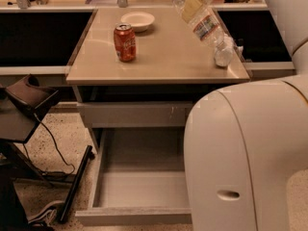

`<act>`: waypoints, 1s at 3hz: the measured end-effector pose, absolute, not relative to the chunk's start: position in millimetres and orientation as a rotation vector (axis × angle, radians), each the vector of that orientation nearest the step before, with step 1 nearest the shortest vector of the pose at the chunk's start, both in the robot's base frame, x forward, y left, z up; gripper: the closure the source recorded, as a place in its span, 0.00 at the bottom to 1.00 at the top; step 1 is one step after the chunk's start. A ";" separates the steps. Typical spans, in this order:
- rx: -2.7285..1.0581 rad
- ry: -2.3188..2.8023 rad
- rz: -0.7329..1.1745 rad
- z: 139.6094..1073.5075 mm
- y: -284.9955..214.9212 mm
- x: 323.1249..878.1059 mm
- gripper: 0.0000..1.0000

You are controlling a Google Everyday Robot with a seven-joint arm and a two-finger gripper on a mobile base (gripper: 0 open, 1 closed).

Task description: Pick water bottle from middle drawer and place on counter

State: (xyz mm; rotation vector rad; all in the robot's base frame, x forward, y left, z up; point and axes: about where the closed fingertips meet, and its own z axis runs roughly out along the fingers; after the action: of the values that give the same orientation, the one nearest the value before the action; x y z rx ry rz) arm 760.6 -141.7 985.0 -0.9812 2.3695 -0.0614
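Observation:
My gripper (192, 5) is at the top of the camera view, over the back right of the counter (168, 61). It is shut on the base end of the water bottle (206, 29), a clear ribbed bottle with a red-and-white label. The bottle hangs tilted, its white cap (224, 57) pointing down and right, low over the counter's right edge. I cannot tell whether the cap touches the top. The middle drawer (144, 189) is pulled out below, and its grey floor is bare.
A red soda can (124, 43) stands at the counter's left centre, with a white bowl (137, 20) behind it. The robot's pale body (245, 153) fills the lower right. A black stand and cables (29, 102) are at the left. A scratched drawer front (134, 114) sits under the counter.

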 end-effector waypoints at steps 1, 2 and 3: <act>-0.903 2.355 0.033 964.9 -138.6 786.8 1.00; -0.849 2.428 0.046 925.2 -144.0 803.9 1.00; -0.817 2.510 0.014 890.6 -153.5 812.1 1.00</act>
State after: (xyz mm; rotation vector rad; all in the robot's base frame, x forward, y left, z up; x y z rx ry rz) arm 812.1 -153.5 890.6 -0.8169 2.5095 0.0138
